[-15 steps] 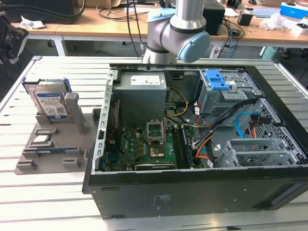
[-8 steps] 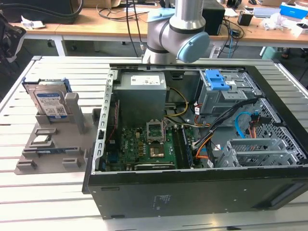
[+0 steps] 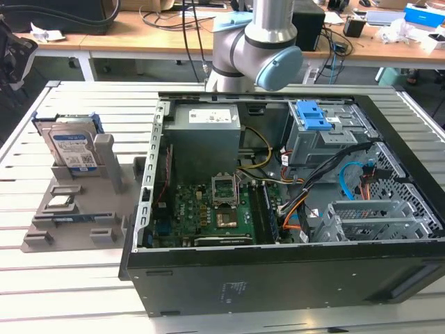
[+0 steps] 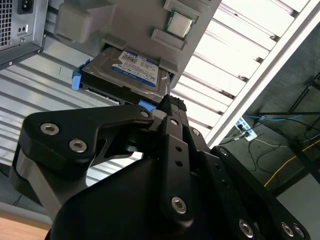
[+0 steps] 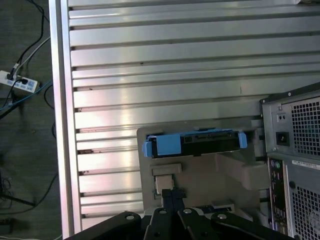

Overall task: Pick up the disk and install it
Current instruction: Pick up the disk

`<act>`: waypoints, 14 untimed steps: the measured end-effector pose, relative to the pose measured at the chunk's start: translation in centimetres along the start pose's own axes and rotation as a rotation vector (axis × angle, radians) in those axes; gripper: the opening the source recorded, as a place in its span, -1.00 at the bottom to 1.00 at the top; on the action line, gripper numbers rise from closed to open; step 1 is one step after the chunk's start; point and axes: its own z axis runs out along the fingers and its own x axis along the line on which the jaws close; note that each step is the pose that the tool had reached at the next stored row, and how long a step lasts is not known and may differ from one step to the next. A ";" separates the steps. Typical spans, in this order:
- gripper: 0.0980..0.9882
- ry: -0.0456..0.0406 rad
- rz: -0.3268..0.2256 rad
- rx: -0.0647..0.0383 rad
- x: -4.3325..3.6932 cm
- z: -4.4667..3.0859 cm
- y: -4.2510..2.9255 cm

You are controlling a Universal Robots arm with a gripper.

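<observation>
Disk: the disk (image 3: 69, 147) stands on edge in a slot of the grey holder (image 3: 76, 209) on the desk (image 3: 69, 278), beside the open case (image 3: 278, 278); it is not yet lifted.
Why so: the slot props it with its blue-framed top edge and both faces free, probably so fingers can pinch it from above.
Axis: the long axis looks near upright, leaning back a little; the label faces the exterior camera.
Tool: in both wrist views the tool (image 5: 172, 192) (image 4: 172, 104) hangs above the disk and apart from it, fingers drawn together and empty.
Case: it lies on its side, lid off, leaving the inside reachable from above.
</observation>
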 end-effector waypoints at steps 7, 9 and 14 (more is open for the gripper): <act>-0.98 0.0043 -0.097 -0.002 0.00 0.00 0.01; -0.98 0.0072 -0.159 -0.004 0.00 0.00 0.01; -0.98 0.0154 -0.344 -0.008 0.00 0.00 0.01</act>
